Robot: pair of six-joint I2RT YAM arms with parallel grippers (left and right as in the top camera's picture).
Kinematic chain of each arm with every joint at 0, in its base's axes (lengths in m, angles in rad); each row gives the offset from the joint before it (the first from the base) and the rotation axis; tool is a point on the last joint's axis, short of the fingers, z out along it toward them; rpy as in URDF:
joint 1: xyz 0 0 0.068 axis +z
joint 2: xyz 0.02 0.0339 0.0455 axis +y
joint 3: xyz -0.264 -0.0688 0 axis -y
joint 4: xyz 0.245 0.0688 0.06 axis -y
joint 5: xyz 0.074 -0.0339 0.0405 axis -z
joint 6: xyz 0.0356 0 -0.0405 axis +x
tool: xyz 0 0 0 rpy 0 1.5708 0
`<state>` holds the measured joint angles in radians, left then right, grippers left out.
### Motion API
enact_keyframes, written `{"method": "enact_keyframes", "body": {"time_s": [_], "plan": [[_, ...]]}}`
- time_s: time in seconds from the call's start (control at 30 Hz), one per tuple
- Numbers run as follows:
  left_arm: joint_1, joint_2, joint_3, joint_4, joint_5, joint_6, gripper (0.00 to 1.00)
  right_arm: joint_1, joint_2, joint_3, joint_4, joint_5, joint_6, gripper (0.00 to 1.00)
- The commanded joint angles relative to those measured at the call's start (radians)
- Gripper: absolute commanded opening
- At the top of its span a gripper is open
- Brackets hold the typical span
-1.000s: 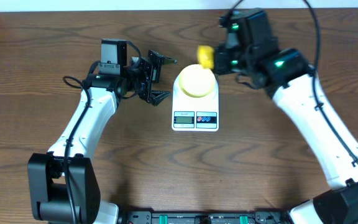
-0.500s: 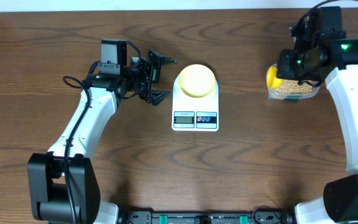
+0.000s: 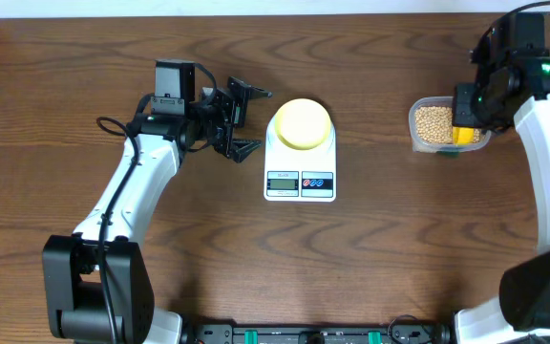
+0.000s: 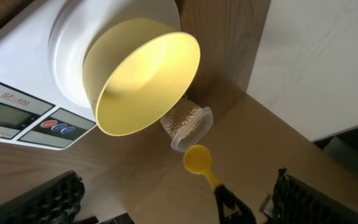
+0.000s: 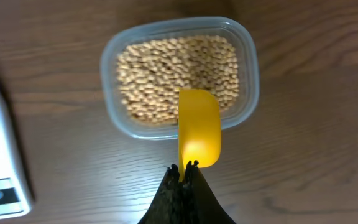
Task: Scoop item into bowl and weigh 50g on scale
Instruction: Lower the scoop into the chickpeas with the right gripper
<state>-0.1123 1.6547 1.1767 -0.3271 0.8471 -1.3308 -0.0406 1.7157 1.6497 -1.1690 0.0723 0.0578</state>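
The beige beans [image 5: 178, 76] lie in a clear plastic tub [image 3: 434, 122] at the table's right. My right gripper [image 5: 184, 167] is shut on the handle of a yellow scoop [image 5: 199, 127], whose cup hangs over the tub's edge; no beans show in it. The pale yellow bowl [image 3: 301, 123] stands on the white scale [image 3: 300, 183] at the centre. In the left wrist view the bowl [image 4: 143, 84] looks empty. My left gripper [image 3: 248, 119] is open just left of the scale, with nothing between its fingers.
The tub [image 5: 247, 68] sits near the table's right edge, with bare wood between it and the scale. The scale's display and buttons [image 4: 55, 127] face the front. A light wall runs along the table's back edge.
My right arm has swung from above the bowl to the right, carrying the scoop over the tub of beans. The left arm has not moved.
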Motion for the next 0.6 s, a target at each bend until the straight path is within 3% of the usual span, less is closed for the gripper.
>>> {"method": "enact_keyframes", "body": {"time_s": [0.0,0.57], "plan": [[0.002,-0.009,-0.001,0.000,-0.002,0.009,0.98,-0.019,0.046,0.016,-0.003,0.034,-0.068,0.01],[0.002,-0.009,-0.001,0.000,-0.002,0.009,0.98,-0.091,0.238,0.016,0.055,-0.082,-0.153,0.04]]}}
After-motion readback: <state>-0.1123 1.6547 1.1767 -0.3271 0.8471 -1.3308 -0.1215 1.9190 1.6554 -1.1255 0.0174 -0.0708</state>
